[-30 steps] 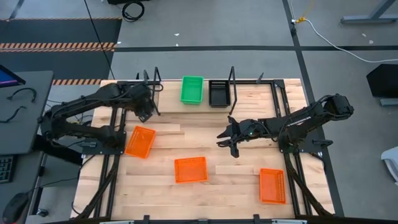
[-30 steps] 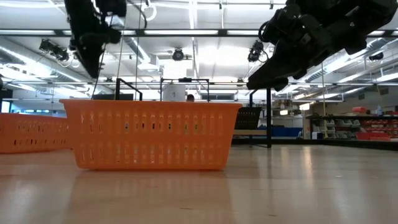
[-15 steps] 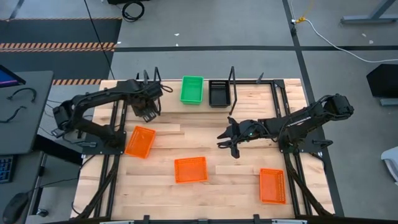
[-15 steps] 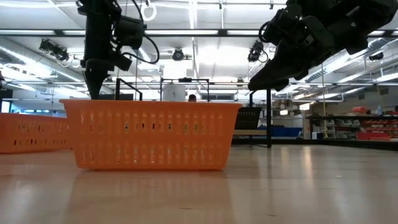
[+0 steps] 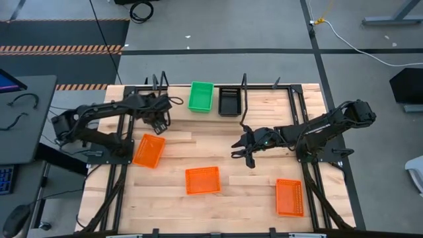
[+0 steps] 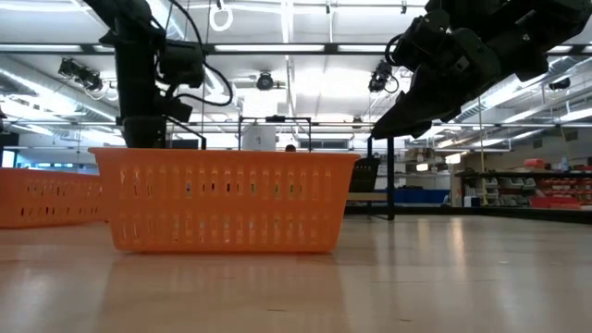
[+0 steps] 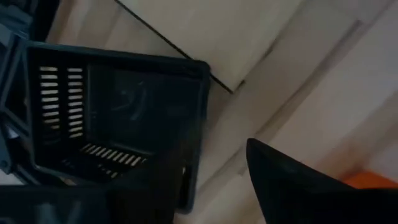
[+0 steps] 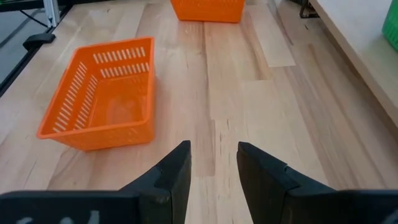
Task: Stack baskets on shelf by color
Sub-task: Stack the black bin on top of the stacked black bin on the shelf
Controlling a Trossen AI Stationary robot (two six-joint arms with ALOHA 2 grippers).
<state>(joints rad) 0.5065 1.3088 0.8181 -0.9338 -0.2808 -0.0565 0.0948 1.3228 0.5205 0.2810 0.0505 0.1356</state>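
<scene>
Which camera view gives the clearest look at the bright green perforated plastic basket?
The high view: the green basket shows whole from above, on the shelf beside the black basket. The right wrist view catches only a green sliver at its edge. The low and left wrist views do not show it.

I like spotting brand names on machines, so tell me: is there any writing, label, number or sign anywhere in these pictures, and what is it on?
No text can be read in any view.
Orange baskets, green basket, black basket: plain, no labels.
Left hand and right hand: no markings legible.
Screen corner at the high view's left edge: too small to read.
Room shelves in the low view: anything on them is too small to read.
</scene>
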